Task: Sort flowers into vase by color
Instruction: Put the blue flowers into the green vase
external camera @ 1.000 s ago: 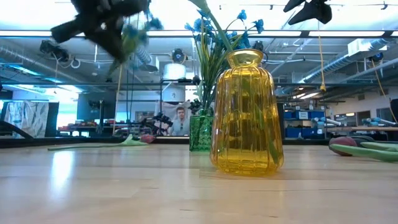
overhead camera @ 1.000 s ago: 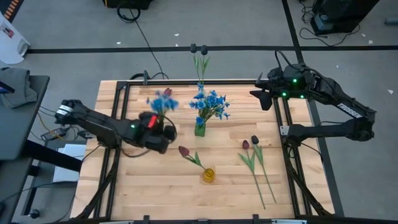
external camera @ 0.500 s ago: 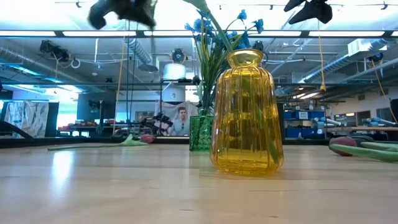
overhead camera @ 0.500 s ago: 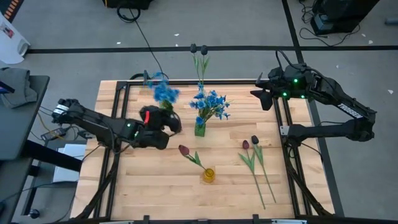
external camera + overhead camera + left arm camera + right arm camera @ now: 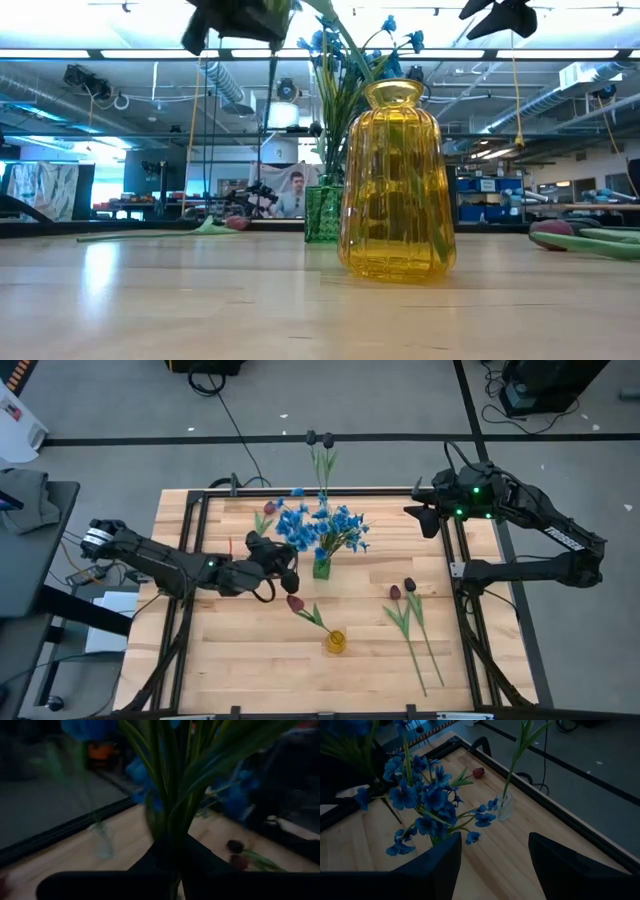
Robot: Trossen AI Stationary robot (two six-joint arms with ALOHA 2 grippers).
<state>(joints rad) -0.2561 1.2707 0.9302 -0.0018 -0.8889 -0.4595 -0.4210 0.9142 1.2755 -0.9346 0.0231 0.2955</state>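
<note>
My left gripper (image 5: 275,555) is shut on a spray of blue flowers (image 5: 295,525), held in the air just left of the green vase (image 5: 321,568). That vase has several blue flowers (image 5: 427,805) standing in it. The yellow vase (image 5: 397,180) near the front holds one red tulip (image 5: 295,602). One red tulip and one black tulip lie flat on the table at the right. A clear vase (image 5: 505,805) at the far edge holds dark-headed stems (image 5: 318,438). My right gripper (image 5: 425,515) hangs open, high over the far right corner. My left gripper pinches the spray's bundled green stems (image 5: 172,845) between its two fingers, below the blossoms. The fingers come nearly level from the table's left and lie across the stems. The spray is lifted clear, blossoms up, and its stem end (image 5: 270,100) hangs below the fingers.
A loose red bud (image 5: 268,508) lies on the table near the far left, behind the held spray. Black frame rails (image 5: 190,560) run along the table's left, right and far sides. Bare wood (image 5: 240,660) lies at the near left.
My left gripper has gone toward the table's right, toward the green vase, and its wrist has rolled and tipped. The blue spray has swung with it and its blossoms now stand right beside those in the green vase. The grip has stayed shut.
</note>
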